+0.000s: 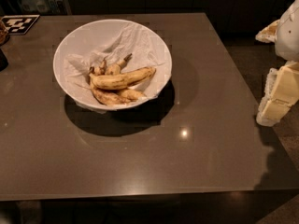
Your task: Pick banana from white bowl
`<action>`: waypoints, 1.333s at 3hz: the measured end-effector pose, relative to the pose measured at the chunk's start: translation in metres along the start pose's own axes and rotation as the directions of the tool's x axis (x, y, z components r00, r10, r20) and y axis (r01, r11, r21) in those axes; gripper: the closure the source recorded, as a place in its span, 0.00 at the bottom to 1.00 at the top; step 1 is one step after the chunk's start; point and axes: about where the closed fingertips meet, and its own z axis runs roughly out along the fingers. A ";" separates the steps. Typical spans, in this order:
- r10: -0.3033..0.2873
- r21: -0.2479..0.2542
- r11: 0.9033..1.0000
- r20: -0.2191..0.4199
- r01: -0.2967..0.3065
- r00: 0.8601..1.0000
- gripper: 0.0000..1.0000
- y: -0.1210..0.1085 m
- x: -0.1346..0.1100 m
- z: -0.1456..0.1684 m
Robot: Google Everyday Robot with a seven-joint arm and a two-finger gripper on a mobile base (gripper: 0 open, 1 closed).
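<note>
The white bowl (70, 41) stands on the dark table, left of the middle, lined with crumpled white paper. Inside lies the banana (122, 79), the longest one, pale yellow with brown speckles, lying roughly left to right. Shorter, browner bananas (114, 96) lie under and behind it. My gripper (276, 99) shows as pale cream parts at the right edge of the view, beyond the table's right side and well away from the bowl, holding nothing that I can see.
The dark brown table (196, 143) has its front edge near the bottom and its right edge near my arm. A black-and-white marker tag (17, 23) lies at the far left corner. A dark object (2, 59) sits at the left edge.
</note>
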 end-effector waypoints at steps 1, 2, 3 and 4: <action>0.000 0.000 1.000 0.000 0.000 1.000 0.00 0.000 0.000 0.000; -0.021 0.009 1.000 -0.011 0.021 1.000 0.00 -0.003 -0.007 -0.003; -0.071 0.001 0.997 -0.043 0.072 0.997 0.00 -0.009 -0.025 -0.002; -0.078 0.001 0.997 -0.046 0.079 0.996 0.00 -0.010 -0.028 -0.002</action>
